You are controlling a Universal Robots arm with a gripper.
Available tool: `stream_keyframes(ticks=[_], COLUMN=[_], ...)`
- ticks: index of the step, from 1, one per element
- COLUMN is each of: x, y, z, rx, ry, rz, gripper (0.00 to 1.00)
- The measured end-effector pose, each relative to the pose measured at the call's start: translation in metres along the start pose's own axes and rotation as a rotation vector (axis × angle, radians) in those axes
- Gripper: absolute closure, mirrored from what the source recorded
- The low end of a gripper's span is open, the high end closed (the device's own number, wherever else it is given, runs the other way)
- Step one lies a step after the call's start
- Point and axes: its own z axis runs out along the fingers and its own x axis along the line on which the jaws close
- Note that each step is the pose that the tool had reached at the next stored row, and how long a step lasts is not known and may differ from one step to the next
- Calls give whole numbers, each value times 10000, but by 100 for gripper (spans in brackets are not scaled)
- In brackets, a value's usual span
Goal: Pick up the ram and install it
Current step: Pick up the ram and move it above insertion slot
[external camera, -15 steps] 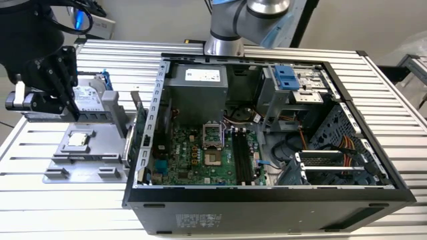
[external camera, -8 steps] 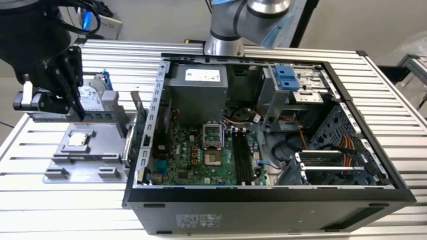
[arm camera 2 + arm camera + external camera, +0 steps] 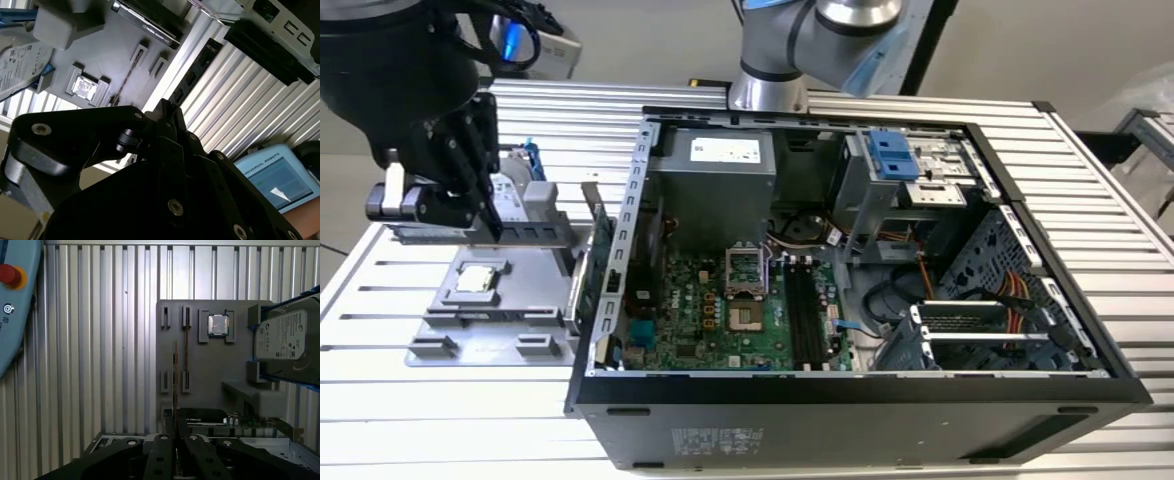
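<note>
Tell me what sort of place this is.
Likely a robotics lab bench for PC assembly: an open computer case on a slotted metal table, a grey parts tray beside it, and a teach pendant.

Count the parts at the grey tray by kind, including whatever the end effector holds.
Ram sticks: 2 (the ram held by the end effector, a second ram slotted in the grey tray)
Processor chip: 1
Hard drive: 1
Black card: 1
Total: 5
</note>
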Motion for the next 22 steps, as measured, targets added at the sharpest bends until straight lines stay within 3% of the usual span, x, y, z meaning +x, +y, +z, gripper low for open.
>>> stream_keyframes(ticks=[22], x=[-2], y=[-256], z=[-5], rx=[-1], ry=[1], rz=[0], gripper=[100])
